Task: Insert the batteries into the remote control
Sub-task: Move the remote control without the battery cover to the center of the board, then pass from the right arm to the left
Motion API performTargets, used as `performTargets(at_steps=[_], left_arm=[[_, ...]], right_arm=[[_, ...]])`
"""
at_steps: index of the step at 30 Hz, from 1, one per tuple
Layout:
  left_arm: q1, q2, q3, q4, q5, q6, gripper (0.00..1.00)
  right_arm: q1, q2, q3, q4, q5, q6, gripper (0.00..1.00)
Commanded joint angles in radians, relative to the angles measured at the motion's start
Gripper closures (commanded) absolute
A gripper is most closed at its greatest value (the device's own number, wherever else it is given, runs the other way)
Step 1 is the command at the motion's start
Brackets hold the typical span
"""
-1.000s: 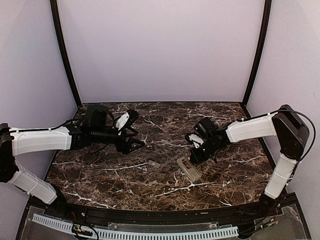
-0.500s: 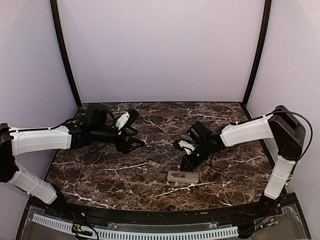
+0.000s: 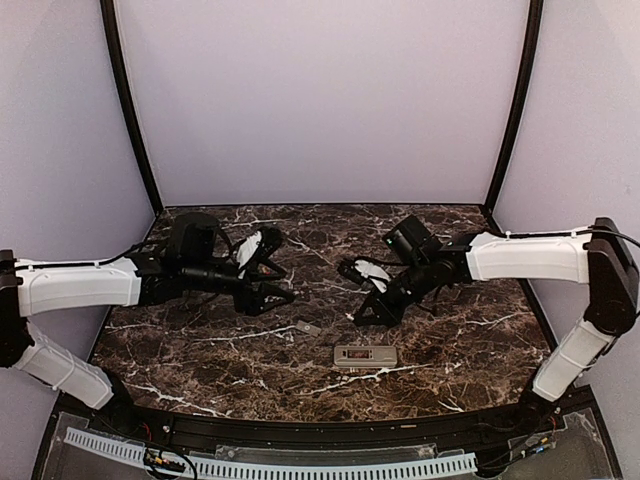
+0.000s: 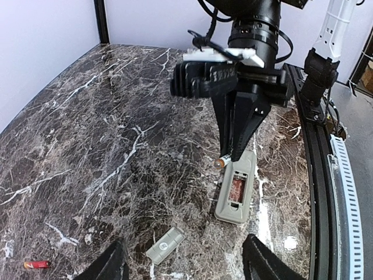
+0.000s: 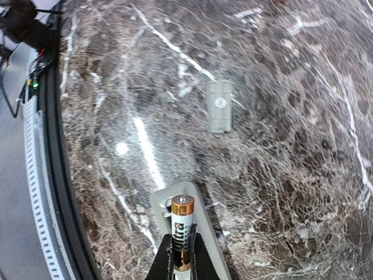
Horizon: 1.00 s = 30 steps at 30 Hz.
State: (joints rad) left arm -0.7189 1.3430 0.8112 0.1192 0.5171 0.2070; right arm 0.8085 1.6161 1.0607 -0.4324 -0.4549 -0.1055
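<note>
the right jaws are clamped on a battery [image 5: 182, 232], which is held lengthwise between them with its gold-capped end jutting past the tips. that end is held well above the remote control [image 4: 236, 189], clear of it. the remote control is laid back-up on the bench [image 3: 200, 350], near the front edge and about midway between the two arms. its compartment is uncovered and something red is seen inside it. the left jaws are held apart with nothing between them, above the bench and well to the left of the remote control. a small flat grey cover piece [image 4: 165, 245] is seen lying on the bench, between the left jaws and the remote control and apart from both. a second battery [image 4: 36, 265], red, is seen lying on the marble well apart from the remote control, beyond the cover piece.
</note>
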Motion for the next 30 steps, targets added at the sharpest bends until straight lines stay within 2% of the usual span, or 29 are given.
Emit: performTargets(at_steps=[1, 3, 5, 6, 9, 13, 17, 20, 25, 30], left_arm=[[-0.066, -0.078, -0.089, 0.126, 0.036, 0.071, 0.36], [-0.131, -0.112, -0.128, 0.156, 0.044, 0.168, 0.36], [-0.218, -0.144, -0.148, 0.142, 0.001, 0.327, 0.34], [-0.248, -0.157, -0.150, 0.135, -0.065, 0.428, 0.33], [-0.349, -0.149, -0.137, 0.110, -0.198, 0.601, 0.30], [-0.407, -0.105, -0.134, 0.170, -0.365, 0.830, 0.29], [-0.424, -0.050, -0.120, 0.223, -0.421, 0.906, 0.31], [-0.427, -0.017, -0.106, 0.241, -0.439, 0.922, 0.37], [-0.427, 0.038, -0.068, 0.212, -0.425, 0.904, 0.50], [-0.427, 0.064, -0.042, 0.205, -0.417, 0.897, 0.53]], right_arm=[[0.027, -0.078, 0.004, -0.040, -0.170, -0.168, 1.00], [0.027, -0.080, 0.036, -0.110, -0.218, -0.198, 1.00], [0.027, -0.063, 0.088, -0.186, -0.228, -0.213, 1.00], [0.027, -0.051, 0.114, -0.221, -0.228, -0.218, 1.00], [0.030, -0.023, 0.164, -0.284, -0.240, -0.218, 1.00], [0.045, -0.009, 0.202, -0.316, -0.244, -0.207, 1.00], [0.064, 0.000, 0.227, -0.338, -0.237, -0.195, 1.00], [0.079, 0.006, 0.232, -0.351, -0.229, -0.192, 1.00], [0.095, 0.019, 0.241, -0.361, -0.219, -0.193, 1.00], [0.115, 0.040, 0.260, -0.373, -0.206, -0.200, 1.00]])
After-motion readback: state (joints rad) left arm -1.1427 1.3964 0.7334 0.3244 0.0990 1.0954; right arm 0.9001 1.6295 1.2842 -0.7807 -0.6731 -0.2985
